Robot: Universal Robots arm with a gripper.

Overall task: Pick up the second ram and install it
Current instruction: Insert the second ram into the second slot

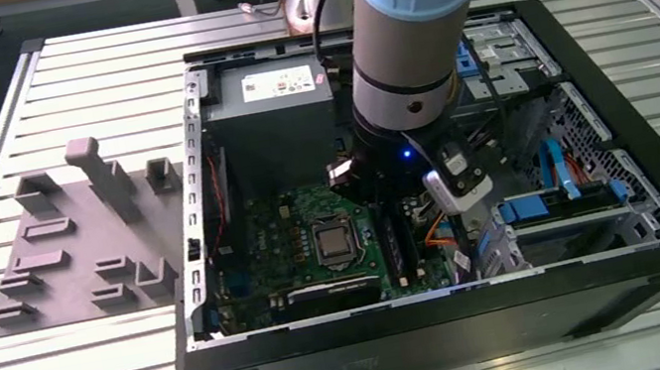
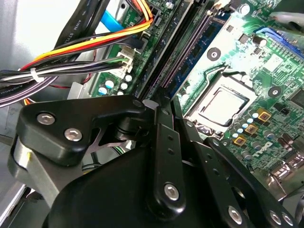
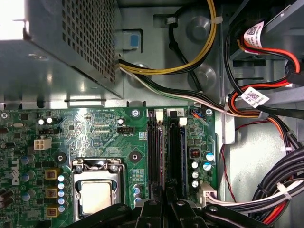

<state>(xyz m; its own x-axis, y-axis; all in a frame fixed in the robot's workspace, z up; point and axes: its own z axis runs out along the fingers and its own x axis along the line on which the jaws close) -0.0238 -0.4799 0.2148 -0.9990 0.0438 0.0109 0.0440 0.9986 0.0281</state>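
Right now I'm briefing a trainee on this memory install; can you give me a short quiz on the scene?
1. True or false: the grey fixture tray lies outside the computer case.
2. In the first wrist view, the gripper is nearest: A) the memory slots, B) the power supply, C) the yellow cables?
3. Fill in: the processor socket sits on the green ____.
Key: 1 true; 2 A; 3 motherboard.

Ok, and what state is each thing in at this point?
Computer case: lying on its side, side panel off.
Processor socket: chip in place, no cooler on it.
Memory slots: facing up; filled or not, cannot tell.
Gripper: inside the case, over the memory slots.
Grey fixture tray: flat on the table, beside the case.
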